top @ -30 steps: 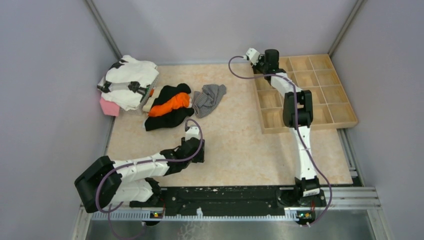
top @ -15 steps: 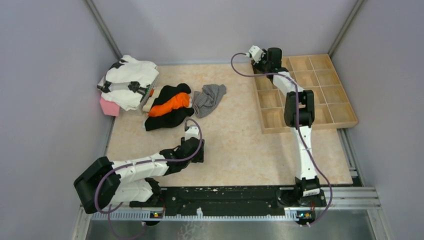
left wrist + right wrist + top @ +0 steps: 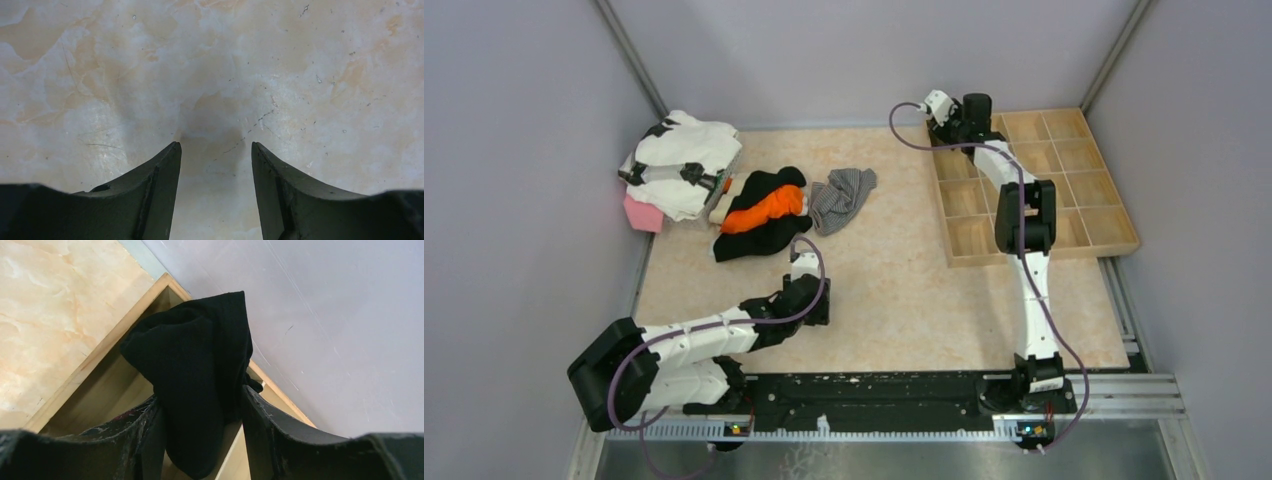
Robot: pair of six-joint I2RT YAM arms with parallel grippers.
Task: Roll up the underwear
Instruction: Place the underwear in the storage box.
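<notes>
Hovering at the far-left corner of the wooden tray (image 3: 1064, 252), the right gripper (image 3: 200, 392) has the black underwear (image 3: 200, 350) bundled between its fingers. The roll runs lengthwise along them and pokes out past the tips at the corner compartment. How deep it sits in there is hidden. Both fingers flank the cloth closely, yet the wrist view cannot settle whether they pinch it or merely stand beside it.

Over on the near-left of the table (image 3: 904, 290), the left gripper (image 3: 215, 145) points down at bare tabletop, fingers spread, nothing between them.

And now the relation that counts. The grey striped underwear (image 3: 842, 197) lies crumpled towards the far side, out beyond the left gripper and a touch to its right, just beside the black and orange garment (image 3: 764, 212). Its long axis slants from near-left up to far-right. The left arm is plainly the nearer one; the right arm is well apart from it, across the table at the tray.

By the look of it the black piece is all but stowed and the grey one not yet rolled. So the next reach probably goes to the left arm, heading away from its base, and it would want to meet that slanted cloth squarely at its near-left end.
</notes>
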